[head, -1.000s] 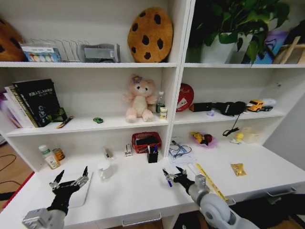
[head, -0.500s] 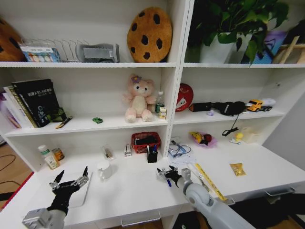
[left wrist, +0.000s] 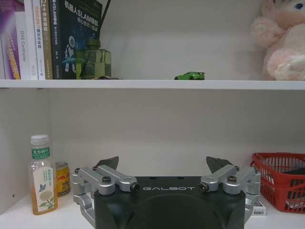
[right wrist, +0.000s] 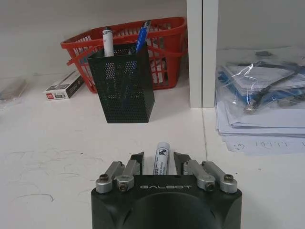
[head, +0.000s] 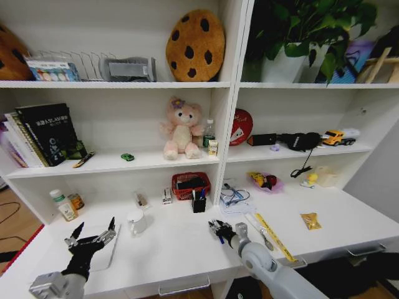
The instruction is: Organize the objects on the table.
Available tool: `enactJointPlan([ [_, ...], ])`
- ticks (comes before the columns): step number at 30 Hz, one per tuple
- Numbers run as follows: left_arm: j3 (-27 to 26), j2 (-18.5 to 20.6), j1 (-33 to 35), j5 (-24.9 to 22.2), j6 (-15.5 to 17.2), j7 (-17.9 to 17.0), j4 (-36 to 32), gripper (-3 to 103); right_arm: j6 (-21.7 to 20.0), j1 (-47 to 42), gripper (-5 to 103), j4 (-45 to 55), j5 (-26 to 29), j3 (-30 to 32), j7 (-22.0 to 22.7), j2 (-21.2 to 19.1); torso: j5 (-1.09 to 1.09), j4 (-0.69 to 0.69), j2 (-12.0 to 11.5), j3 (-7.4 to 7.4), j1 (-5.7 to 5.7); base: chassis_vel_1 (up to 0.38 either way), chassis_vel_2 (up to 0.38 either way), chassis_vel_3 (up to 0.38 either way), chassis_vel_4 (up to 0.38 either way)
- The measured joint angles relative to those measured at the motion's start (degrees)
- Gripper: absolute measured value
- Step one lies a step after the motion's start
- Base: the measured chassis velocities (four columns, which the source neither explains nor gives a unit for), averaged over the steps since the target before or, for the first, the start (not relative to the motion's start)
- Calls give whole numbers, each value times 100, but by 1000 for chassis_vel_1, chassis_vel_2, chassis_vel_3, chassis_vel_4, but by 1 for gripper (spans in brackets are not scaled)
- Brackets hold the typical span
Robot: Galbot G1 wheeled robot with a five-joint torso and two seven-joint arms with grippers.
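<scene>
My right gripper (head: pixel 217 228) hovers low over the white table (head: pixel 174 252), open around a white pen (right wrist: pixel 162 159) with a dark label that sticks out between its fingers. Just ahead of it stands a black mesh pen holder (right wrist: pixel 123 87), also seen in the head view (head: pixel 199 203), with a white pen (right wrist: pixel 108 37) and a blue pen (right wrist: pixel 141 34) in it. My left gripper (head: pixel 91 238) stays open above the silver laptop (head: pixel 107 254) at the table's left. A tiny green toy car (head: pixel 128 157) sits on the shelf above, and the left wrist view catches the car (left wrist: pixel 189 76) too.
A red mesh basket (head: pixel 191 185) stands behind the holder, with a small box (right wrist: pixel 64 86) beside it. Bagged papers (right wrist: pixel 257 95) and a yellow ruler (head: pixel 272 237) lie to the right. A white mug (head: pixel 136 221), a bottle (head: pixel 62 205) and a can (head: pixel 76 201) sit at the left.
My right gripper has moved leftward to the pen, which still lies where it was on the table. The left arm has not moved.
</scene>
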Motion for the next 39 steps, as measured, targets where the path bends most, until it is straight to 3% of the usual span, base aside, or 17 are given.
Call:
enactJointPlan([
  [1,0,0,0,0,0,0,0,100,0,-7,33,-8,-1,9,-7,-5,0,0,0,0,0,0,0,0,0],
  [3,0,0,0,0,0,0,0,100,0,-10,33,-11,-1,13,-14,-11,0,0,0,0,0,0,0,0,0],
  [6,0,0,0,0,0,0,0,100,-17,-11,16,-28,48,24,-25,-28,0,0,0,0,0,0,0,0,0],
  [8,0,0,0,0,0,0,0,100,-20,-7,13,-44,63,37,-33,-30,0,0,0,-1,0,0,0,0,0],
  [17,0,0,0,0,0,0,0,100,105,-44,12,-40,63,125,-219,-37,0,-1,-1,0,0,0,0,0,0],
  [20,0,0,0,0,0,0,0,100,418,-44,12,151,-124,193,-597,-73,0,0,0,0,0,0,0,0,0],
  [22,0,0,0,0,0,0,0,100,882,22,12,409,-602,191,-845,-94,0,0,0,0,0,0,0,0,0],
  [23,0,0,0,0,0,0,0,100,882,22,12,409,-602,191,-845,-94,0,0,0,0,0,0,0,0,0],
  [25,0,0,0,0,0,0,0,100,1388,174,12,465,-1181,163,-998,-55,-1,-1,0,0,0,0,0,0,0],
  [28,0,0,0,0,0,0,0,100,1651,271,12,389,-1412,117,-1044,-27,-1,0,0,0,0,0,0,0,0],
  [30,1,0,0,0,0,1,0,100,2643,624,12,-89,-1948,-201,-959,181,1,0,-1,0,-1,0,0,0,0],
  [31,1,0,0,0,0,1,0,100,2643,624,12,-89,-1948,-201,-959,181,1,0,-1,0,-1,0,0,0,0],
  [32,1,0,0,0,0,1,0,100,3041,749,12,-324,-2113,-378,-827,336,1,1,-1,0,-1,0,0,0,0],
  [36,0,0,0,0,0,-1,0,100,3327,889,12,-626,-2251,-554,-751,586,0,0,-1,0,-1,0,0,0,0],
  [39,1,0,0,0,0,-1,0,100,3592,1224,12,-1117,-2525,-613,-711,1116,1,1,-2,0,-1,0,0,0,0],
])
